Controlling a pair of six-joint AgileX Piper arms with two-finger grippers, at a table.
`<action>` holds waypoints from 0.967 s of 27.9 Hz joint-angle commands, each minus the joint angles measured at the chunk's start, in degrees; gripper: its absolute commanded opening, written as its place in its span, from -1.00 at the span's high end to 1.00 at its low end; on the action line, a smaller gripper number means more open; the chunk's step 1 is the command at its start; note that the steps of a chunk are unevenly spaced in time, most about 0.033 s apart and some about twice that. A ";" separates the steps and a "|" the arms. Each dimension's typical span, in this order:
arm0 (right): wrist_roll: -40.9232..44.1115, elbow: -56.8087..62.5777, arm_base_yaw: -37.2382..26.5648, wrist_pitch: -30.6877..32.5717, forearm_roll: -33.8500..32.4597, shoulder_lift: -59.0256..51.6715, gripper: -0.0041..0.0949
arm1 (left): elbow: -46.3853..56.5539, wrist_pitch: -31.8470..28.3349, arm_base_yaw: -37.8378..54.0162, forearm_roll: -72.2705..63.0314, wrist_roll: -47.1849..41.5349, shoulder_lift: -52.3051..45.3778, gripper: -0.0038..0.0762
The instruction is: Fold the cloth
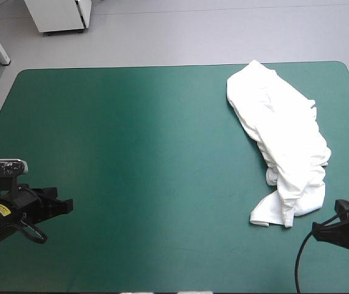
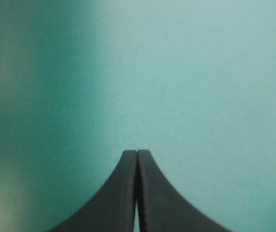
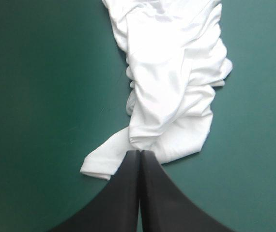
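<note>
**Soft, light shirt in a heap: open it out before folding**

The shirt (image 1: 281,144) lies crumpled in one long ridge on the right half of the desk (image 1: 150,153), running from near the far edge down toward the near right corner. No clear hem or collar shows, so nothing is folded yet.

Your left tool (image 2: 136,152) is pressed together, tip to tip, over bare teal-green cover at the near left, well apart from the shirt. Your right tool (image 3: 139,152) is also pressed together and holds nothing. Its tip hangs high over the shirt's near end, and does not touch it.

Expect thin, limp cloth. It should weigh almost nothing, sag from any pinch and drag its folds along rather than slide as one piece. It will not break, but layers may bunch between the fingers.

A loose flap (image 3: 99,164) sticks out below the right tool, and it looks like the easiest single layer to take. Spread the fingers first, then pinch an edge rather than the thick middle.
</note>
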 commanded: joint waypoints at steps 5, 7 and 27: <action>0.02 -9.74 0.00 -3.38 -4.55 9.98 0.94 | -6.13 -8.14 -0.34 -1.43 1.62 0.01 0.96; 0.02 -11.01 0.00 -3.38 -5.10 12.81 0.89 | -7.60 -9.95 -0.34 -1.43 1.67 0.50 0.96; 2.57 -37.50 0.00 -1.42 -4.83 55.31 -0.18 | -9.55 -15.76 -0.34 -14.84 14.59 15.87 0.96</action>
